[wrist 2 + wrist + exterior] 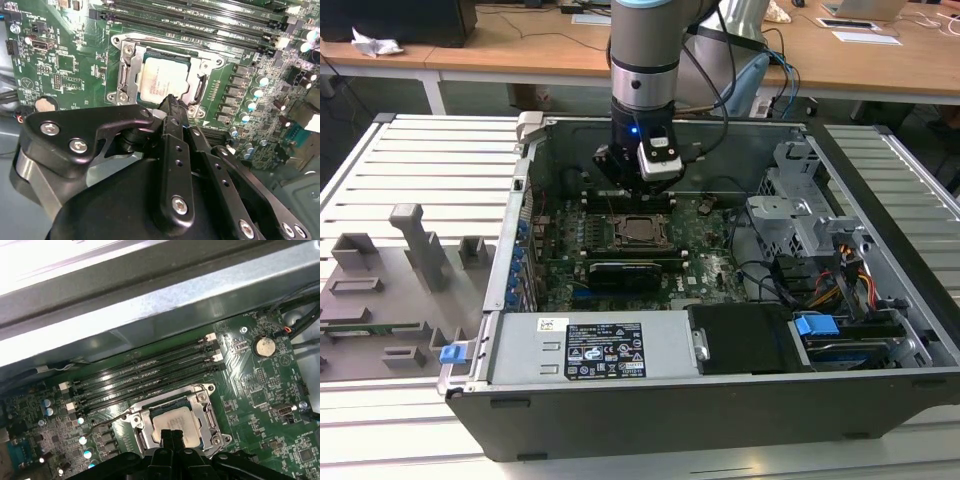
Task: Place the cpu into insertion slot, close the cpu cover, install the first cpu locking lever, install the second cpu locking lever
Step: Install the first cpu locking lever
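Gripper (pixel 170 101) is seen clenched, nothing held, tips together; cpu (pixel 161 80) is found directly beneath the tips, framed by the cover (pixel 126 75) laid flat.

The cpu (pixel 162 80) shows a matt pale metal top, the cpu cover (pixel 131 70) shiny silver metal.

The arm (pixel 642 60) reaches down into an open computer case (pixel 670 410) lying on a slatted grey table (pixel 430 160), its tool (pixel 628 188) hanging over the green board (pixel 560 252) just on the far side of the insertion slot (pixel 620 238), where the cpu (pixel 642 231) lies flat. A black card (pixel 625 273) sits on the near side of the slot, and grey fixture blocks (pixel 415 245) stand on the table at the exterior view's left.
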`<move>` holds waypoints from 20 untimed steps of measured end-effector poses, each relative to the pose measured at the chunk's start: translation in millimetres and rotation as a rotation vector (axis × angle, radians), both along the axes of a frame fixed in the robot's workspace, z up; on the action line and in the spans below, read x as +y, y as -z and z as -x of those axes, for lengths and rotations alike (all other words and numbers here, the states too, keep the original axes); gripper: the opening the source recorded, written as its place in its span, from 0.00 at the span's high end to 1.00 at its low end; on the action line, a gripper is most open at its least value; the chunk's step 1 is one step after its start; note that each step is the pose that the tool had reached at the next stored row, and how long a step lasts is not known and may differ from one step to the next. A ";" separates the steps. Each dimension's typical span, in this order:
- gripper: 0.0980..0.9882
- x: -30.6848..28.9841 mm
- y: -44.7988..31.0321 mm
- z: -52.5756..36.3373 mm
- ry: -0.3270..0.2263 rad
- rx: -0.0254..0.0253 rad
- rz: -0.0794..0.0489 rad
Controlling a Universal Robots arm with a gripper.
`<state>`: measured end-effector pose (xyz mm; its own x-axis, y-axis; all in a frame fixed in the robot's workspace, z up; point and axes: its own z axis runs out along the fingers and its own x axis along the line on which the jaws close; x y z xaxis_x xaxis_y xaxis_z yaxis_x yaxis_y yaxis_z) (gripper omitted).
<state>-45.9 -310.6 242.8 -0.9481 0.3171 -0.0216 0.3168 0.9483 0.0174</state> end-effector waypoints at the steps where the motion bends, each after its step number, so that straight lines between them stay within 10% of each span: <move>1: 0.99 0.0 0.0 0.0 -0.005 0.0000 0.000; 20: 0.99 0.0 0.0 0.0 -0.132 0.0000 0.000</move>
<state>-45.9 -310.6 242.8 -0.9816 0.1898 -0.0216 0.1894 0.9817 0.0174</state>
